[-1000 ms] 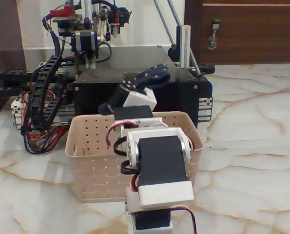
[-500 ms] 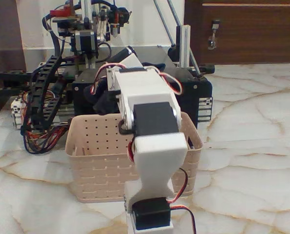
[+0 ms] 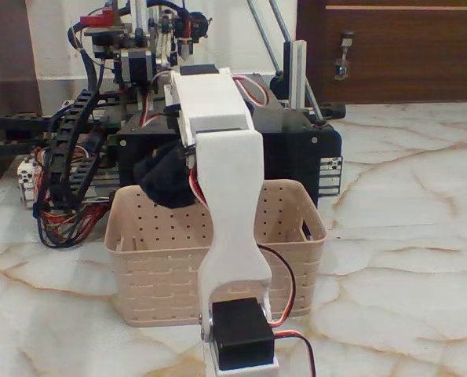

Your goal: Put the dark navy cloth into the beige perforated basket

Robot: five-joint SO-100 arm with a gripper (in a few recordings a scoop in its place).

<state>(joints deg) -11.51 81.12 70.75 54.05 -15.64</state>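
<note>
Fixed view: white arm raised over the basket, dark cloth hanging at its far end

Seen from behind the arm. Gripper hidden behind the white upper link, so jaws' state cannot be told. Rises from a black servo block at the bottom edge as a long, smooth white plastic link, narrow at the waist, then bends forward at a boxy white wrist section near the top. Red and black wires looping along its right side.

Dark navy cloth, a small, soft, crumpled lump of almost black fabric, bunched just left of the upper link at the gripper's end. Hangs above the back left part of the basket, its lower edge a little below the far rim in the view; whether touching the rim cannot be told.

Beige perforated plastic basket, rectangular with rounded corners, rows of small round holes above a woven-look lower band, standing on a glossy marbled white floor. Just behind the basket, a large black machine box with metal rails and a bundle of cables on its left. Dark wooden door beyond, at the upper right.
</note>
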